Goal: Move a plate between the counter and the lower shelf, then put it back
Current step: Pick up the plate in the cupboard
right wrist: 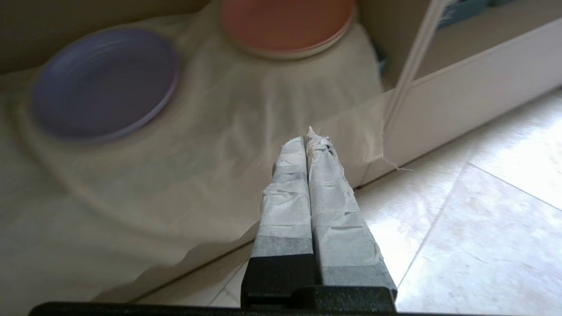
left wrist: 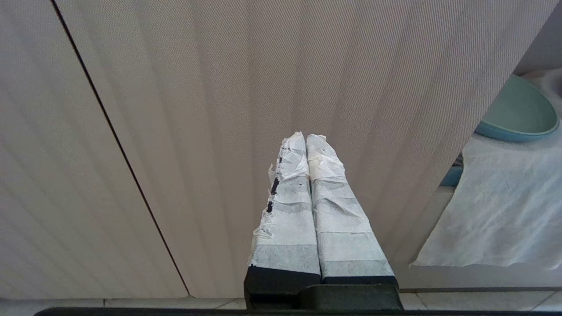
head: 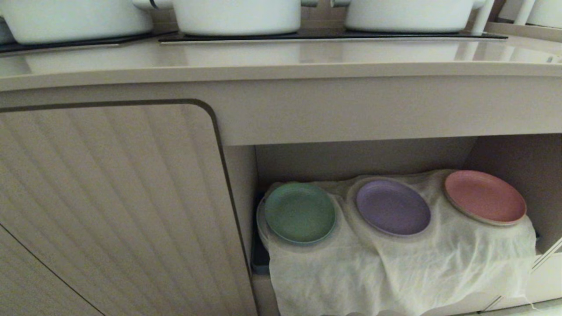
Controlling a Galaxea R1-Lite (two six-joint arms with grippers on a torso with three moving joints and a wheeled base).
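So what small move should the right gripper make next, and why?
Probably open its fingers. The right gripper is shut and empty, low in front of the white cloth, while the lilac plate lies untouched on the lower shelf between the green and pink plates. Shut fingers cannot take its rim.

This is a kitchen, likely a home or showroom one: a long beige glossy counter (head: 281, 57) carries black inset hob panels (head: 307, 36) with large white pots (head: 237, 15) standing on them. Below it are a ribbed beige cabinet door (head: 109, 197) and an open beige shelf recess (head: 364, 156), where round matte plates in green (head: 300, 212), pale lilac (head: 392, 207) and pink (head: 484, 196) sit on a thin white cloth (head: 395, 267). Pale glossy floor tiles (right wrist: 474, 219) run in front of the cabinets.
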